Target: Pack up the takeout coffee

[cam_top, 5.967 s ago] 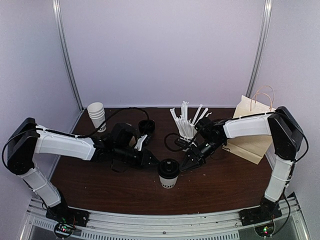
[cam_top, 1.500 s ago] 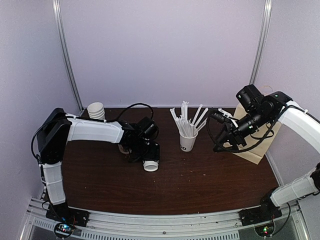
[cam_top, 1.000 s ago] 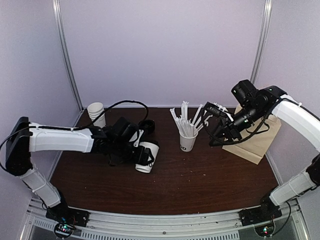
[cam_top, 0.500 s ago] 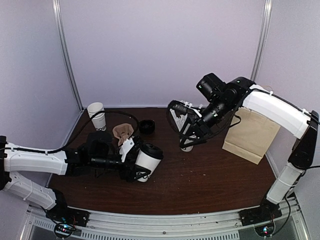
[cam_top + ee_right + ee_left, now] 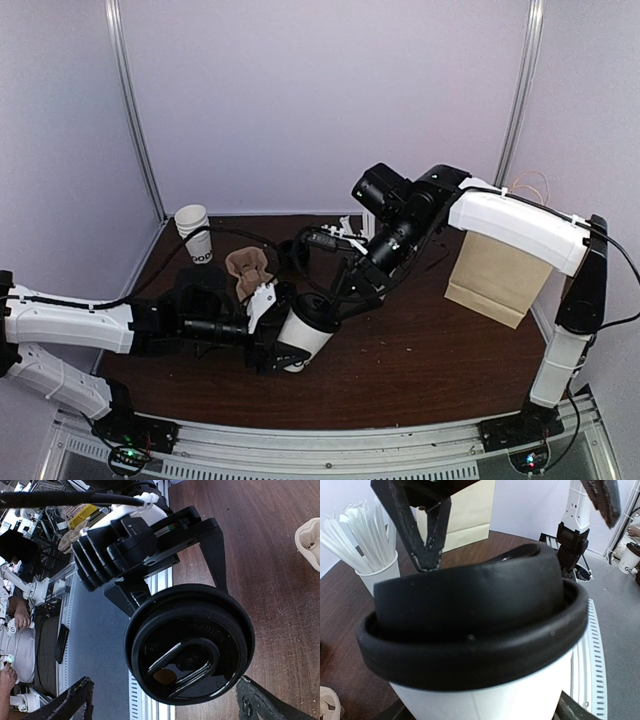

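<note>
- Where the top view is taken as reference, the takeout coffee (image 5: 305, 335) lies just left of frame centre. It is tilted, with its black dome lid (image 5: 318, 308) toward the upper right and its base toward the lower left.
- Reaching in from the lower left, the left gripper (image 5: 275, 335) is clamped across the white cup wall, one finger on each side, and carries the cup at that slant.
- Whether the cup base touches the brown table (image 5: 430, 370) cannot be told.
- In the right wrist view, the lid is seen end-on at frame centre. One black finger (image 5: 216, 550) of the left gripper runs along the cup side at upper centre.
- Just to the upper right of the lid, the right gripper (image 5: 340, 292) has its jaws spread wide and holds nothing.
- In its own view, its fingertips (image 5: 80, 700) sit at the lower left and lower right corners, apart from the lid.
- A paper bag (image 5: 500, 275) stands upright at the right of the top view, well apart from the cup.
- A stack of lidless cups (image 5: 195, 235) stands at upper left.
- A cup of straws (image 5: 377, 572) appears at the left of the left wrist view.
</note>
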Controlling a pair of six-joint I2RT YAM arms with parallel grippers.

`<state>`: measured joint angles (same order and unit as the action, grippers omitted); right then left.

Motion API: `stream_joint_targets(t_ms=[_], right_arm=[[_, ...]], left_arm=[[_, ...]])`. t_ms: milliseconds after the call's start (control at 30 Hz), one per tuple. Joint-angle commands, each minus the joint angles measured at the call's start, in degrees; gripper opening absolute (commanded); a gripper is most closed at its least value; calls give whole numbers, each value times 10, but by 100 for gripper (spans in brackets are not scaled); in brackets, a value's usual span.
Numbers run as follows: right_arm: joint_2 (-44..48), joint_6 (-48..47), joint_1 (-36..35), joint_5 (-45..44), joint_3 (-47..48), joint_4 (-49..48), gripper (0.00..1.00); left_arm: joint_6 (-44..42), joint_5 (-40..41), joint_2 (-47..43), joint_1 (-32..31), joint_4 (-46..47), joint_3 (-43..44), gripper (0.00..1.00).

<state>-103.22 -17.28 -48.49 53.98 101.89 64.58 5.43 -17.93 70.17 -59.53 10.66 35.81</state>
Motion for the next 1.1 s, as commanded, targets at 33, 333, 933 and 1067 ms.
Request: stream_joint_targets(t_ms=[33,333,933,1067], right_arm=[[-12,25,-5,7,12,-21,96],[-27,39,-5,21,20,-31,81],[-23,23,-33,-3,11,-19,84],[-26,26,-34,-19,11,-19,82]], left_arm=[[-16,-16,-2,-11,31,25,79],[-12,-15,-1,-14,36,30,79],[3,24,15,-14,40,40,79],[7,34,8,-13,48,33,79]])
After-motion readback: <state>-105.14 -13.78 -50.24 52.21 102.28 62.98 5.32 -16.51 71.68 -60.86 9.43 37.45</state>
